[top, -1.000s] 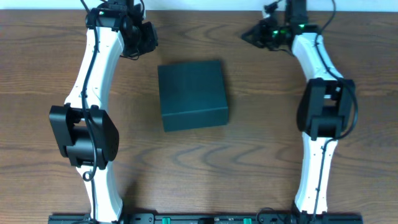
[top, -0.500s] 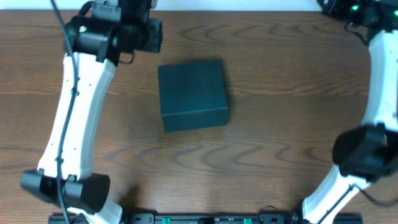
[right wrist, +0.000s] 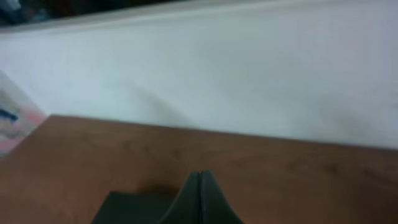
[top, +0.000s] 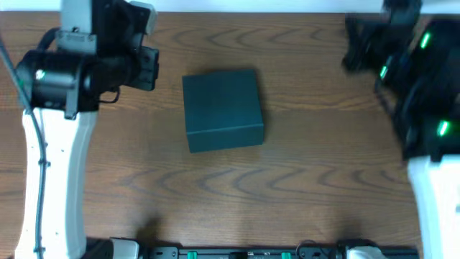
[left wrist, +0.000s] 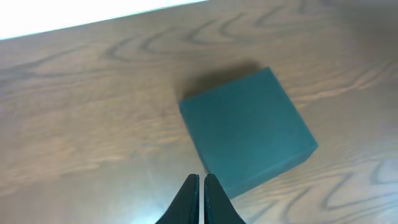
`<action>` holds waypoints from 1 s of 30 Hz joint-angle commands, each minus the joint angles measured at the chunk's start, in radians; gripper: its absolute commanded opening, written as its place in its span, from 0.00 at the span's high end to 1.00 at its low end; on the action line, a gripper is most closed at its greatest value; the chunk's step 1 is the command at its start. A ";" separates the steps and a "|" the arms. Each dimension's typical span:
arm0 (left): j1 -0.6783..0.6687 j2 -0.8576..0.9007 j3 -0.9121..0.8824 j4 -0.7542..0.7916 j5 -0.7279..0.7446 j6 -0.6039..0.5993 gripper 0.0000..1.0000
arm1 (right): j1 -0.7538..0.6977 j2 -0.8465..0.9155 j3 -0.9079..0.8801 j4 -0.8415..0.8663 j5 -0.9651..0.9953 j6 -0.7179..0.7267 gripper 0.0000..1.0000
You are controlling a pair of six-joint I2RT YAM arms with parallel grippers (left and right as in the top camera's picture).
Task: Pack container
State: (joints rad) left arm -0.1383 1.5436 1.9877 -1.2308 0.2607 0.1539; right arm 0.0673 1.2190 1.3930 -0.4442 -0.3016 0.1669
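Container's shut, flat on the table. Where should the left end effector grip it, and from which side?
Likely the top's front edge, above the wall facing the robot's base, coming down from that near side. The container lies flat and closed; its broad top has no handle, so only an edge offers a pinch. No lid seam shows. The left end effector is shut: open it first.

Items counted from the floor:

- Tables: one, a wooden table (top: 302, 180).
- Containers: one container (top: 221, 109), a dark teal box, standing on that table.
- Robot arms: two. The left arm (top: 54, 165) is to the left of the container and the right arm (top: 431, 194) is to its right.
- Grippers: two, the left gripper (left wrist: 201, 180) and the right gripper (right wrist: 199, 177), each with two fingers.
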 commanded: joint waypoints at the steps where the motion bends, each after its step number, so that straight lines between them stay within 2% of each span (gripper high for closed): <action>1: 0.005 0.000 -0.137 0.076 0.154 0.034 0.94 | 0.053 -0.124 -0.177 0.005 0.073 0.007 0.99; 5: 0.000 0.036 -0.352 0.251 0.261 0.034 0.94 | 0.062 -0.151 -0.270 -0.198 0.063 0.087 0.98; 7: 0.000 0.065 -0.428 0.324 0.321 0.034 0.94 | 0.068 -0.146 -0.320 -0.248 0.008 0.115 0.99; 10: 0.000 0.130 -0.487 0.409 0.389 0.033 0.94 | 0.086 -0.134 -0.421 -0.232 -0.077 0.144 0.99; 14: -0.014 0.242 -0.488 0.481 0.530 0.032 0.94 | 0.120 -0.124 -0.566 -0.150 -0.095 0.182 0.98; 18: -0.066 0.304 -0.488 0.528 0.530 0.017 0.94 | 0.146 -0.124 -0.654 -0.072 -0.103 0.200 0.98; 23: -0.152 0.364 -0.488 0.574 0.435 -0.012 0.94 | 0.157 -0.105 -0.717 -0.033 -0.103 0.200 0.99; 30: -0.176 0.446 -0.488 0.574 0.427 -0.037 0.94 | 0.157 -0.066 -0.752 0.005 -0.108 0.200 0.98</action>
State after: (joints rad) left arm -0.3172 1.9438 1.4914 -0.6563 0.7124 0.1452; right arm 0.2138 1.1366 0.6537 -0.4500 -0.3965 0.3565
